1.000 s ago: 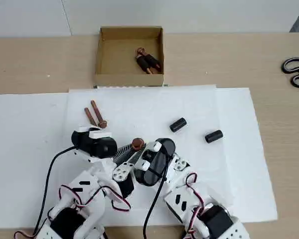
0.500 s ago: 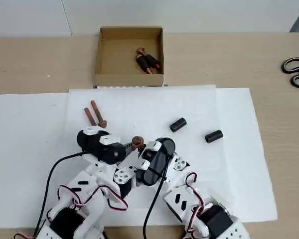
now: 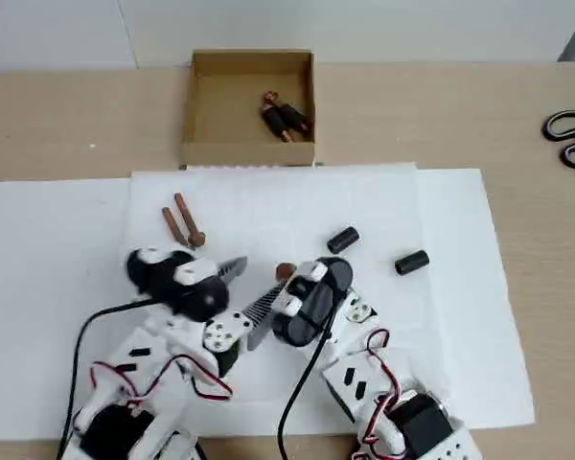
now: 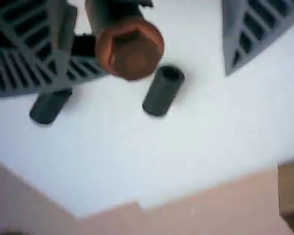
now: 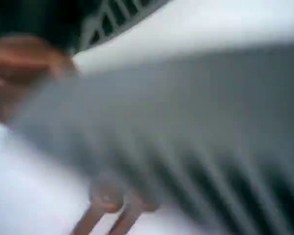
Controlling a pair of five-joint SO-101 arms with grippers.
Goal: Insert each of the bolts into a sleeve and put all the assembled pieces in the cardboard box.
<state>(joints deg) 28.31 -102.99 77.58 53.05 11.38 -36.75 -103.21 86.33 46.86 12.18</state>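
A copper bolt (image 3: 286,272) with a black sleeve on its shank hangs above the white paper, and my right gripper (image 3: 289,280) is shut on it. In the left wrist view the bolt's head (image 4: 130,46) faces the camera between the spread fingers of my left gripper (image 4: 144,73). That left gripper (image 3: 254,283) stands open just left of the bolt, touching nothing. Two loose bolts (image 3: 184,222) lie side by side on the paper's left part and appear as a blur of loose bolts (image 5: 115,215) in the right wrist view. Two loose sleeves (image 3: 342,240) (image 3: 411,262) lie to the right.
The cardboard box (image 3: 251,151) stands beyond the paper's far edge with two assembled pieces (image 3: 285,117) inside. Scissors (image 3: 570,137) lie at the table's far right. The white paper (image 3: 460,316) covers the near table. Both arms crowd its near middle.
My left arm has drawn back to the left with its gripper open. The bolt has shifted slightly right with my right gripper.
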